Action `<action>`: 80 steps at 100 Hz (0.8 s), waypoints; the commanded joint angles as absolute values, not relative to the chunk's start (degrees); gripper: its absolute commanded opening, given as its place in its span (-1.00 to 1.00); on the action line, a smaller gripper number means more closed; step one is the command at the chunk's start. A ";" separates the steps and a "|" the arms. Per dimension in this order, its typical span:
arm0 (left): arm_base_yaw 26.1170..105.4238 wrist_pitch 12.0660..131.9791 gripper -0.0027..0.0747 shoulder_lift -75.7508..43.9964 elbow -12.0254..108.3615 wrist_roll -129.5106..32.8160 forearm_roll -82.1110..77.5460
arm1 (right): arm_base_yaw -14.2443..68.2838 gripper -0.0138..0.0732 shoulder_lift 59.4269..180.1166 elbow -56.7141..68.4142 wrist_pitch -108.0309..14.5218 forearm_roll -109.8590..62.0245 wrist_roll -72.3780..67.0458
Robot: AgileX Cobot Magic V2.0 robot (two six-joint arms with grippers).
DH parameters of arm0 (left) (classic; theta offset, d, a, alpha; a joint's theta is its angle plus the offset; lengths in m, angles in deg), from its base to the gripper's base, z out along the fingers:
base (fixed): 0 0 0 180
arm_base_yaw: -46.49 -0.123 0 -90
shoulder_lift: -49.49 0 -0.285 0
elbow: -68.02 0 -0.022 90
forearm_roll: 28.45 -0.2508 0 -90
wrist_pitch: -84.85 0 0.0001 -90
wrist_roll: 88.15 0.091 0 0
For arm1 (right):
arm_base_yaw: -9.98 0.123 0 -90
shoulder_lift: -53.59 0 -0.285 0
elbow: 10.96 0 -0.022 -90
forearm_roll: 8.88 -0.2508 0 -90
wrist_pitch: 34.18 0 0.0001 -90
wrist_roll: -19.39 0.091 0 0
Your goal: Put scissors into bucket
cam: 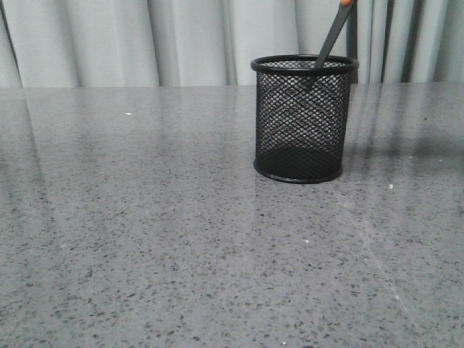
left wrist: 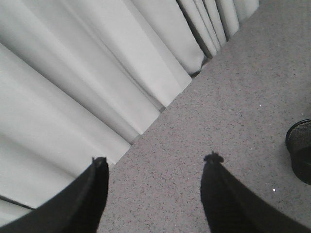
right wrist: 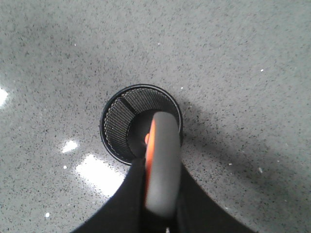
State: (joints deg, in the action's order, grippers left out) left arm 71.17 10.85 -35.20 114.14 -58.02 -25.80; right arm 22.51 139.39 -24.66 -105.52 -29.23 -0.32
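The black wire-mesh bucket [cam: 304, 119] stands upright on the grey speckled table, right of centre. A dark blade of the scissors [cam: 331, 38] slants down from the top edge, its tip inside the bucket's rim. Seen from the right wrist, my right gripper [right wrist: 160, 179] is shut on the grey, orange-lined handle of the scissors [right wrist: 161, 160], directly above the open bucket [right wrist: 124, 119]. My left gripper [left wrist: 155, 167] is open with nothing between its fingers, hanging over bare table; the bucket's rim [left wrist: 301, 145] shows at that view's edge. Neither gripper appears in the front view.
Pale pleated curtains [cam: 145, 40] hang behind the table's far edge. The speckled grey tabletop [cam: 145, 239] spreads around the bucket, with bright light reflections [right wrist: 97, 172] on it.
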 commanded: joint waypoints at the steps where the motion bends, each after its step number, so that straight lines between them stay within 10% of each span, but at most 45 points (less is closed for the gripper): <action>1: 70.94 11.96 0.07 -33.73 115.68 -58.64 -25.30 | 23.51 -0.80 139.05 -26.61 -102.15 -29.14 -0.34; 80: 70.94 11.96 0.06 -33.73 115.68 -58.76 -25.30 | 27.43 -0.70 144.64 -26.61 -102.64 -26.00 -0.34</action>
State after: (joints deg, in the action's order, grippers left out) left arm 71.17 10.85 -35.20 114.14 -58.02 -25.80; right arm 27.42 146.32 -24.66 -104.19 -25.41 -0.27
